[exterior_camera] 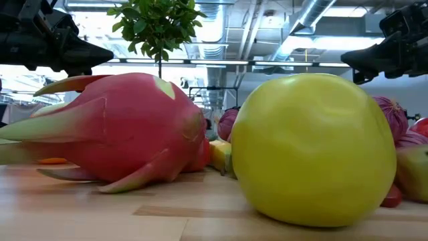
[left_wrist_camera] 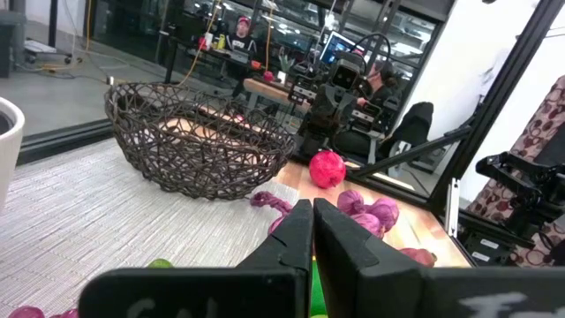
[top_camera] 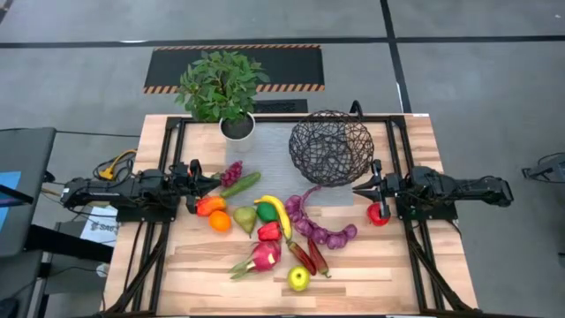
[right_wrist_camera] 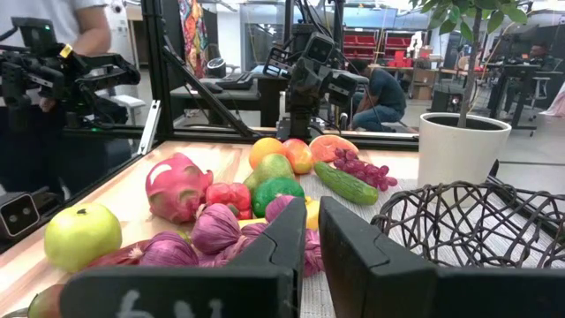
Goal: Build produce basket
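Wire basket (top_camera: pixel 331 147) sits at the far-middle of the table (top_camera: pixel 380 283) on a grey mat (top_camera: pixel 281 146), nothing in it, white-potted plant (top_camera: pixel 222 88) just beside it on the left. Produce all still out on the wood and mat in front: banana (top_camera: pixel 275 213), cucumber (top_camera: pixel 241 184), grapes (top_camera: pixel 231 172), oranges (top_camera: pixel 219 220), pink dragon fruit (top_camera: pixel 264 255), chillies (top_camera: pixel 309 256), yellow-green apple (top_camera: pixel 298 278), string of purple onions (top_camera: pixel 320 230). One red fruit (top_camera: pixel 379 213) lies apart, by the right arm. Left gripper (top_camera: pixel 214 182) hovers nr the grapes, fingers pinched together, holding nothing. Right gripper (top_camera: pixel 357 187) hangs just beside the basket's front-right, slightly open & empty. A sheet with writing (top_camera: pixel 95 228) lies under the left arm, can't read it.
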Action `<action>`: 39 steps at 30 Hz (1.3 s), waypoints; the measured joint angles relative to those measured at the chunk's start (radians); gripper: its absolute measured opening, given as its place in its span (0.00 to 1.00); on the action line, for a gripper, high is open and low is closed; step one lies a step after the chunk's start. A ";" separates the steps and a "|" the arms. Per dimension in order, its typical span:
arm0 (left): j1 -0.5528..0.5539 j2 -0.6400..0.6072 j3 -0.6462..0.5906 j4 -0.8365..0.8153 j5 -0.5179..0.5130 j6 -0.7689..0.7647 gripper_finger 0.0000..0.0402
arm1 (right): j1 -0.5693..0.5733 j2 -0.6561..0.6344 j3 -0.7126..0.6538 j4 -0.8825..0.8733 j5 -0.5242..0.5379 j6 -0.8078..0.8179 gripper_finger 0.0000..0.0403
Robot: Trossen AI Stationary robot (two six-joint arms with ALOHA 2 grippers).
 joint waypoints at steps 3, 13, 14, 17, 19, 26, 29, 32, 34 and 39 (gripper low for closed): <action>0.000 0.000 0.000 0.000 0.000 0.000 0.00 | 0.000 0.000 0.000 0.000 0.000 0.000 0.15; 0.000 0.000 0.000 0.000 0.000 0.000 0.00 | 0.000 0.000 0.000 0.000 0.000 0.000 0.15; 0.000 0.000 0.000 0.000 0.000 0.000 0.00 | 0.000 0.000 0.000 0.000 0.000 0.000 0.15; 0.000 0.000 0.000 0.001 0.000 -0.013 0.00 | 0.000 0.000 0.000 0.000 0.000 0.000 0.15; 0.001 0.000 0.000 0.005 -0.007 -0.014 0.00 | 0.000 0.000 0.000 0.000 0.000 0.000 0.15; 0.001 0.000 0.000 0.005 -0.008 -0.020 0.00 | 0.000 0.000 0.000 0.000 0.000 0.000 0.15; 0.001 0.000 0.000 0.006 -0.003 -0.082 0.00 | 0.000 0.000 0.000 0.000 0.000 0.000 0.15; 0.001 0.000 0.000 0.006 0.000 -0.210 0.00 | 0.000 0.000 0.000 0.000 0.000 0.000 0.15; 0.001 0.000 0.000 0.006 -0.007 -0.299 0.00 | 0.000 0.000 0.000 0.000 0.000 0.000 0.15; 0.001 0.000 0.000 0.010 -0.070 -0.493 0.00 | -0.007 0.000 0.000 -0.004 0.068 -0.059 0.15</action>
